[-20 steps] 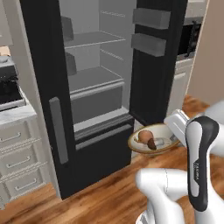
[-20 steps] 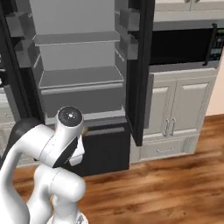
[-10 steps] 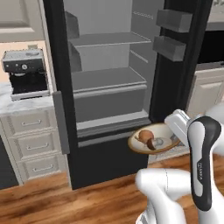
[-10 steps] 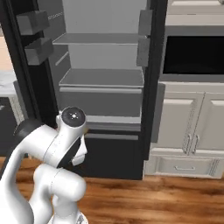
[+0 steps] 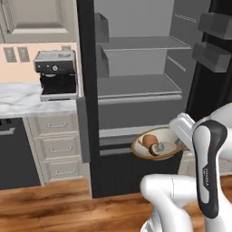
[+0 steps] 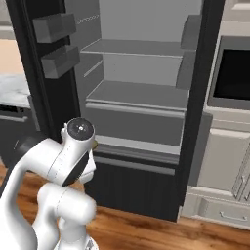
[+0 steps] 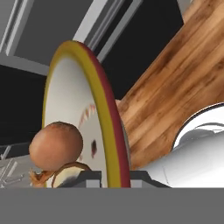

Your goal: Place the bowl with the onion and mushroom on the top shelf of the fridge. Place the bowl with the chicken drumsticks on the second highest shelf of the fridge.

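The jaws of the two-finger gripper (image 7: 113, 176) are seen clamped narrowly on the rim of the shallow cream bowl with a yellow and dark red edge (image 5: 156, 154), one dark tip on each side of that rim in the hand view. In the left base view the bowl is held level, low in front of the open fridge with black doors and a plain grey interior (image 5: 136, 68), at about the height of the dark lower front below the grey shelves. Inside the bowl the small round orange-brown onion (image 5: 149, 140) is seen lying just beside the darker brown mushroom (image 5: 157, 148), the two apparently touching. The flat grey top shelf (image 5: 142, 43) is seen well above the bowl, with a second grey shelf (image 5: 136, 85) one level lower; both are bare. Grey door bins (image 5: 216, 25) are fixed to the open right door. A silver and black coffee machine (image 5: 55, 74) stands on the pale marbled counter (image 5: 22, 99) to the left of the fridge, above white drawers (image 5: 56, 145). Compared with the frame of half a second earlier, the whole scene is shifted in both base views, so the camera base is taken to have moved: the fridge interior now appears further to the right and slightly larger, while the bowl is held in the same place relative to the arm.
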